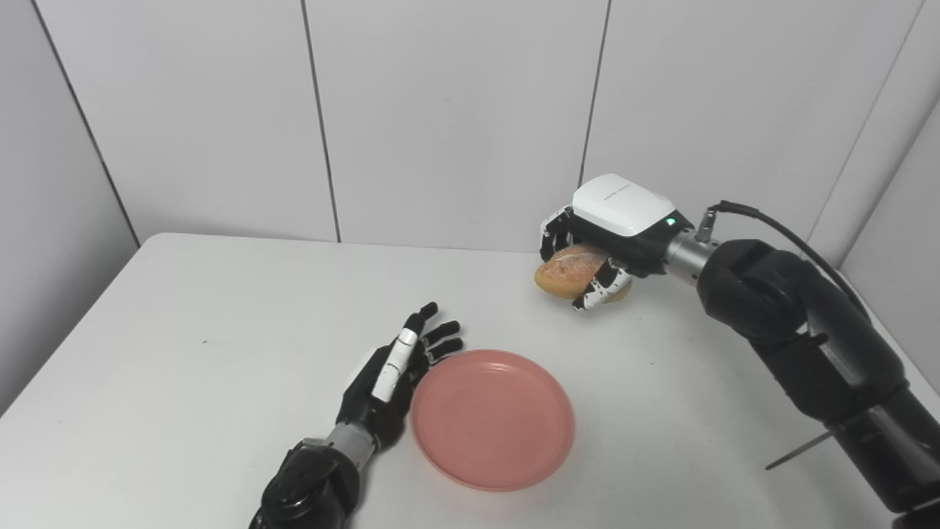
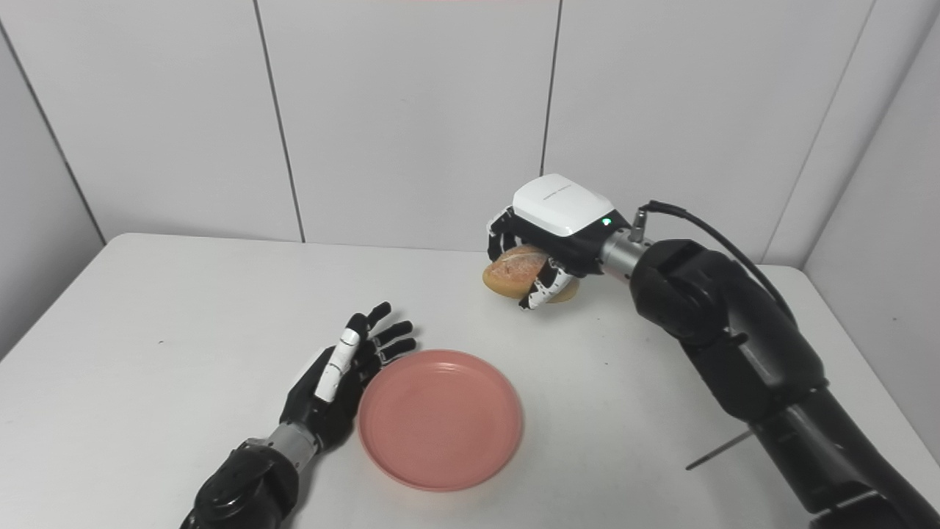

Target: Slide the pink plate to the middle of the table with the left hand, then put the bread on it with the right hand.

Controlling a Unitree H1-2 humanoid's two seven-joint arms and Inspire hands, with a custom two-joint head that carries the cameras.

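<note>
Pink plate (image 1: 492, 419) near table (image 1: 183, 353) centre, empty. At its 9 o'clock, left hand (image 1: 393, 375) touching the rim, fingers spread. At its 1 o'clock, right hand (image 1: 598, 253) wrapped around bread (image 1: 569, 270), seemingly clear of the tabletop. Risk: loose grip dropping bread short of plate.

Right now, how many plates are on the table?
1. The pink plate lies near the table's middle, empty, with the open left hand against its left rim. Nothing looks hidden.
</note>
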